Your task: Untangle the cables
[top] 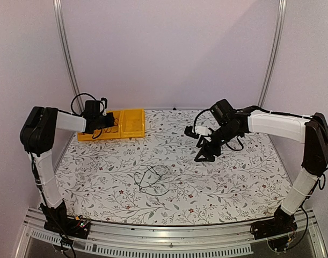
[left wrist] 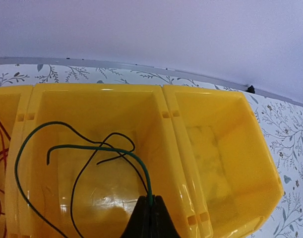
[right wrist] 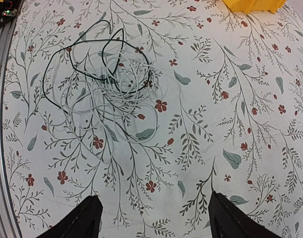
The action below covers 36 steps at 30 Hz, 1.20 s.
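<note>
Pinching a thin green wire (left wrist: 99, 147) between fingers pressed tightly together, your left gripper (left wrist: 151, 204) hangs over the middle bin in the row of yellow plastic bins (left wrist: 163, 99) at the far left of the flower-patterned counter (top: 233, 183). From the pinch the green wire curves up and across that bin, and darker strands (left wrist: 16, 158) loop inside with it, one arcing over the left wall. You can see a red wire (left wrist: 1, 141) in the neighbouring bin at the left edge of the left wrist view.

Your right gripper (right wrist: 153, 198) hovers above the counter with its fingers spread wide, holding nothing. The tangle of pale and black wires (right wrist: 109, 84) lies loose on the counter, well apart from those fingers, near the middle toward the front edge and between the two arms.
</note>
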### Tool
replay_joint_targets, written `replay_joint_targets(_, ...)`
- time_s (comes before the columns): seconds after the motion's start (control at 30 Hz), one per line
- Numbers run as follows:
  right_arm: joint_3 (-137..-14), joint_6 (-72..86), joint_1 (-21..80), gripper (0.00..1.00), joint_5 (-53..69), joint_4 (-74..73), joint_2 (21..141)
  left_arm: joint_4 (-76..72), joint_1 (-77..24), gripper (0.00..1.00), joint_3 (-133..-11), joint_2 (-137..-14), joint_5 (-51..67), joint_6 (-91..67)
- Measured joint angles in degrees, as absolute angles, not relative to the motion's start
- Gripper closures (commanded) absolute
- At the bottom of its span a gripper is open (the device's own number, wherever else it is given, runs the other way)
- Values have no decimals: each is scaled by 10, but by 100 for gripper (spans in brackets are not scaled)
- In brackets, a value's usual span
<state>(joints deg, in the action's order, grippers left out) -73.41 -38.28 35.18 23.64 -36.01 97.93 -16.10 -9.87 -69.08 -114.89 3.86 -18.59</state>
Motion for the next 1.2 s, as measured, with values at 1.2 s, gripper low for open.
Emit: replay_joint_targets(1.2, -757, -402, 356, 37, 261, -371, 986, 196, -114, 66, -787, -923, 55, -120)
